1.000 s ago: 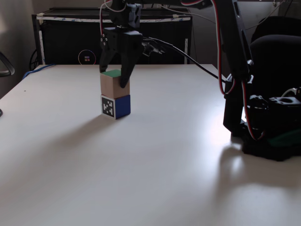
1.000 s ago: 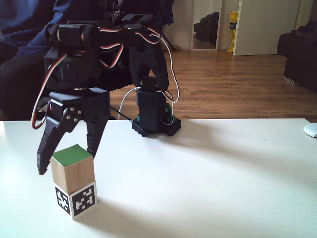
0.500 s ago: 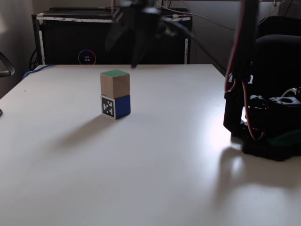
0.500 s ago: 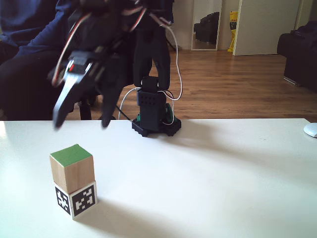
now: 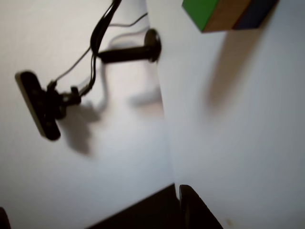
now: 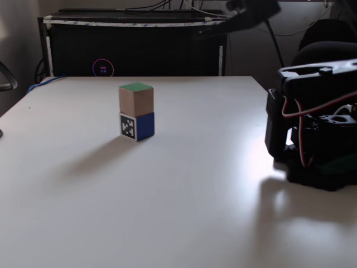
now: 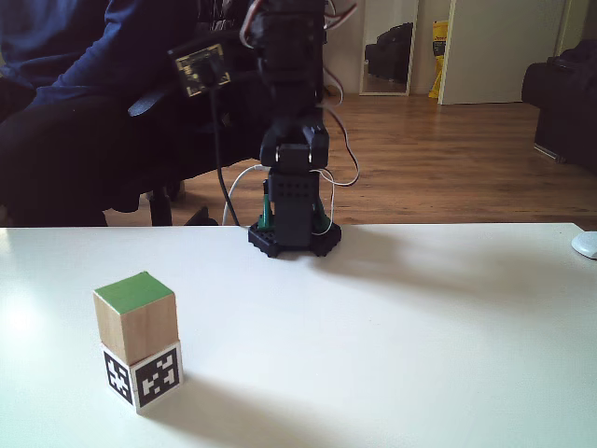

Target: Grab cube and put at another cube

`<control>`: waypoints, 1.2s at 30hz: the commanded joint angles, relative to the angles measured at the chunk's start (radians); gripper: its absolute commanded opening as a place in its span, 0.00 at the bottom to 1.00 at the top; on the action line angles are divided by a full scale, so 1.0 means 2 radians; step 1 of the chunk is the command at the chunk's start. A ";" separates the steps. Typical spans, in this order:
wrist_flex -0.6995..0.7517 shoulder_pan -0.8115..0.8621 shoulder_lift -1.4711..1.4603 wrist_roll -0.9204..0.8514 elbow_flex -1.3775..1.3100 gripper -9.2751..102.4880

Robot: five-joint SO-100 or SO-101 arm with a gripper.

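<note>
A big white table (image 6: 167, 195) fills the near part of a fixed view, with a black cabinet (image 6: 134, 47) far behind it and a black robot arm on the right.

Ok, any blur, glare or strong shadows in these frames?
Other view: soft focus overall, green-topped cube cut off at the top edge, its shadow falling downward. A fixed view: arm smeared by motion at top, bright glare on the table. Another fixed view: sharp, cube stack evenly lit.
</note>
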 commanded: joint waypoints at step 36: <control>-0.070 -0.064 0.147 -0.082 0.429 0.08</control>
